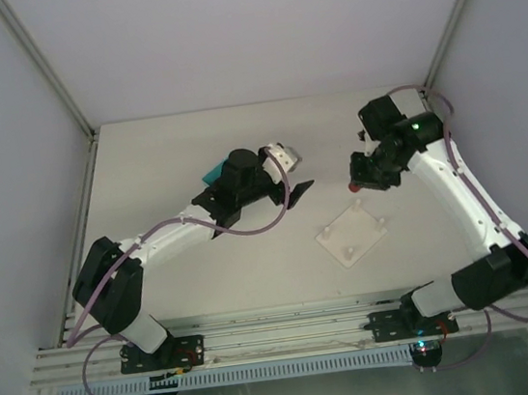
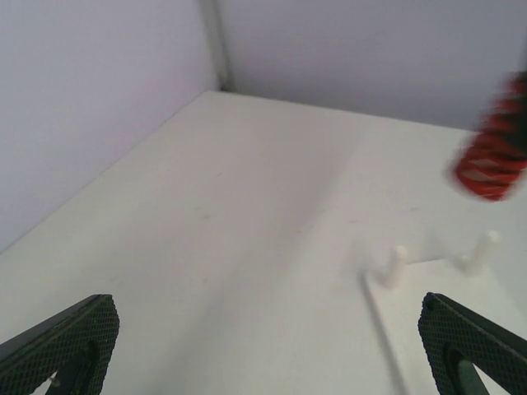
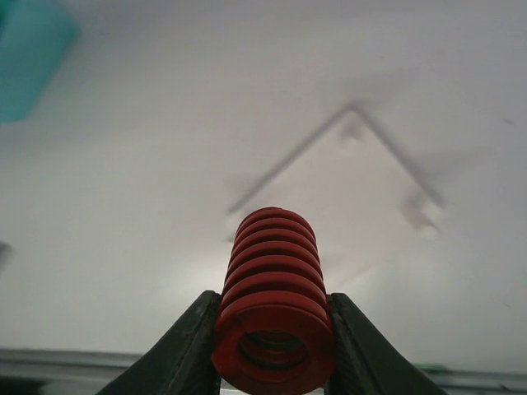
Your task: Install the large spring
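While the right gripper (image 3: 274, 333) has its two black fingers clamped on either side of the red spring (image 3: 274, 288), the spring's long axis runs straight out along those fingers. One open end faces the wrist cam and the far end aims at the white peg plate (image 3: 354, 177) lying on the table (image 1: 188, 139). The spring is up in the air, not on any peg.

In the left wrist view the red spring (image 2: 492, 160) hangs above the two pegs (image 2: 397, 265) visible there, axis roughly upright with a slight lean. It's smeared with blur and cut off by the right edge though.

From overhead the red spring (image 1: 353, 187) is just a red speck poking out under the right gripper (image 1: 359, 180), near the far corner of the white peg plate (image 1: 351, 232), so you can't read its tilt from up there.

The left gripper (image 2: 272, 337) is spread wide with nothing between its fingers, off to the left of the plate.

There's a teal thing (image 3: 29, 49) in the top-left corner of the right wrist view, too blurry and cropped to tell what it is. Overhead, a teal thing (image 1: 210, 175) peeks out from behind the left arm's wrist
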